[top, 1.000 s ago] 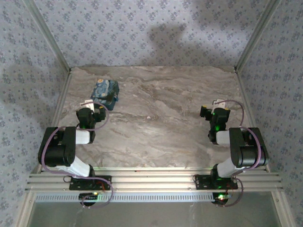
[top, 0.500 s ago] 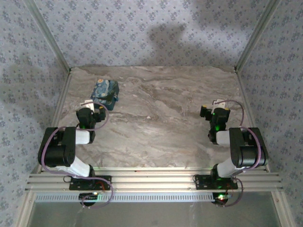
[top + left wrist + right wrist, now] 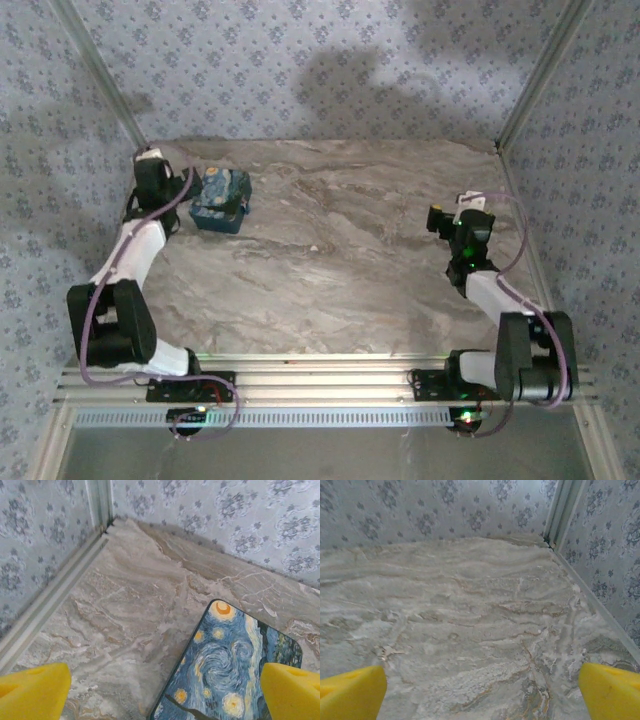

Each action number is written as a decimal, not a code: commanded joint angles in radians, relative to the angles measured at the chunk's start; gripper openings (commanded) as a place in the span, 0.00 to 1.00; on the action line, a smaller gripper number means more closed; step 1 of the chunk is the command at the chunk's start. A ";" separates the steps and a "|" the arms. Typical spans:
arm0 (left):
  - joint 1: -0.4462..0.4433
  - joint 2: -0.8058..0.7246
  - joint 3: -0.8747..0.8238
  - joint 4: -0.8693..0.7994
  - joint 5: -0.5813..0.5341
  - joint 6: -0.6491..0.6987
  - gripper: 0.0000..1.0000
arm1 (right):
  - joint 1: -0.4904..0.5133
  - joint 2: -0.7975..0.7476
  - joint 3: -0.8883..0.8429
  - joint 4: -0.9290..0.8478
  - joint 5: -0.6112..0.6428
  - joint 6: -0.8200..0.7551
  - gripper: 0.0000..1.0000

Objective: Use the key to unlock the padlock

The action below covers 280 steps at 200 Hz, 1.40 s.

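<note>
Your left gripper (image 3: 163,692) hangs wide and empty beside the box, which lies flat at the far left of the marbled table (image 3: 350,260), close to the wall; that looks like a line-up to steady it. Your right gripper (image 3: 482,690), also spread wide and holding nothing, sits well apart on the right, probably free. Count one box, two grippers.

Left arm (image 3: 135,255) and right arm (image 3: 495,295), a matching black-and-white pair.
Each has white links between bulky rounded black joints and a thin purple cable (image 3: 188,185) looping alongside; green lights (image 3: 464,243) glow on the right one and at its base; the finger pads (image 3: 32,690) are blocky bright yellow.
</note>
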 commanded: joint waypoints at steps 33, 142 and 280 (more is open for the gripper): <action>0.085 0.217 0.248 -0.318 0.248 -0.142 0.90 | 0.010 -0.100 0.178 -0.451 -0.021 0.204 1.00; 0.072 0.593 0.574 -0.423 0.568 -0.102 0.69 | 0.036 -0.009 0.369 -0.799 -0.207 0.356 1.00; -0.491 0.638 0.791 -0.664 0.342 0.256 0.69 | 0.168 -0.179 0.277 -0.934 -0.225 0.429 1.00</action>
